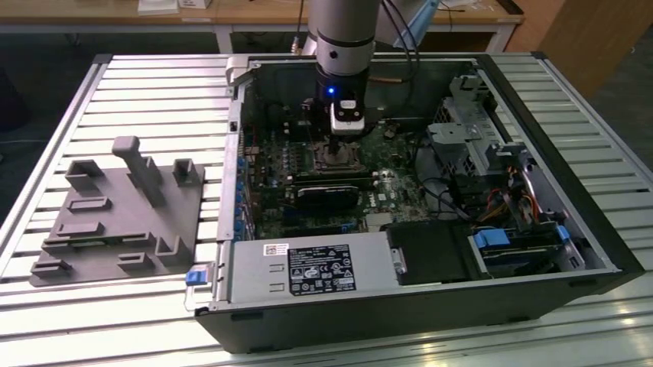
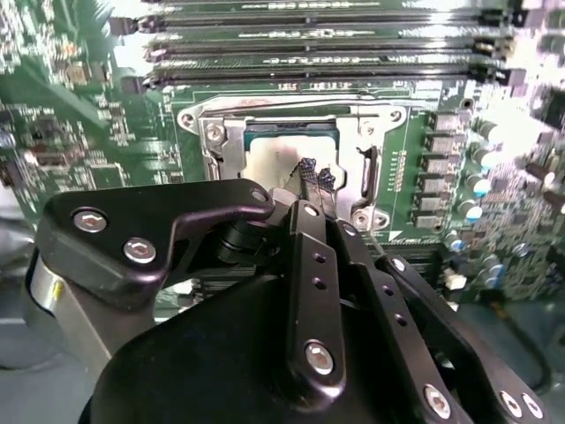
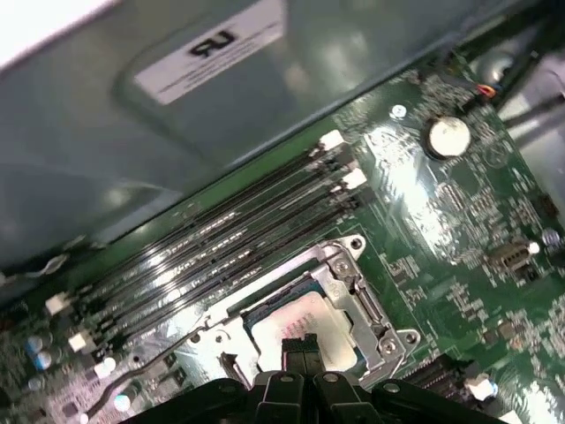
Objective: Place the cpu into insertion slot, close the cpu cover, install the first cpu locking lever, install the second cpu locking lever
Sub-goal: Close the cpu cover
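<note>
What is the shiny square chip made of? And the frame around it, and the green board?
The cpu top looks like pale matte metal: it shines dully. The cpu cover around it looks like bright thin steel, glinting at its edges. The green board is probably glossy lacquered fibreglass, judging by its sheen.

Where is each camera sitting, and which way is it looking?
Exterior view: off the arm, high up, looking down into the open computer case; the arm and claw show.
First wrist view: on the wrist, looking along the claw at the cpu and memory slots.
Second wrist view: on the wrist, looking over the black claw body at the cpu.
Both wrist views share the cpu, the cpu cover and the claw.
</note>
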`<state>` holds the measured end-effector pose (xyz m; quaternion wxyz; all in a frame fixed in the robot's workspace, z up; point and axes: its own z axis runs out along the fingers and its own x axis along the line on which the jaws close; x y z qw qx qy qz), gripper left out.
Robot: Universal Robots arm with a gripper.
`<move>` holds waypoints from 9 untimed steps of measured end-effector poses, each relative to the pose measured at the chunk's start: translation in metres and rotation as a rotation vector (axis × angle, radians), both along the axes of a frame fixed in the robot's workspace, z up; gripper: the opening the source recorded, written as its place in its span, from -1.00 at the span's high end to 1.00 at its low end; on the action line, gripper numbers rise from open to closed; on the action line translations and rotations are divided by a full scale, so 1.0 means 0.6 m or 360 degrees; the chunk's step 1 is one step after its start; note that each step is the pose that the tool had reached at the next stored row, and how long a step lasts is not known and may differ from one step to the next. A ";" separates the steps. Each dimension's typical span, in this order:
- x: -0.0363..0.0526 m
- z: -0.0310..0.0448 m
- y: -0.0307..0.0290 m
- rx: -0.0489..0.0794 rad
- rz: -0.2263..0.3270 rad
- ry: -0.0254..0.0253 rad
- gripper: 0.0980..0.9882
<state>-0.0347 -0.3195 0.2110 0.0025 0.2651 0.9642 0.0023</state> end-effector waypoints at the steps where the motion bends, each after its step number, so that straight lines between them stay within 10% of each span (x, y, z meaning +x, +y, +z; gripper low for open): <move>1: 0.000 0.000 0.0000 0.0000 0.0028 0.00000 0.98; 9: 0.000 -0.001 0.0000 0.0000 0.0260 0.00000 0.98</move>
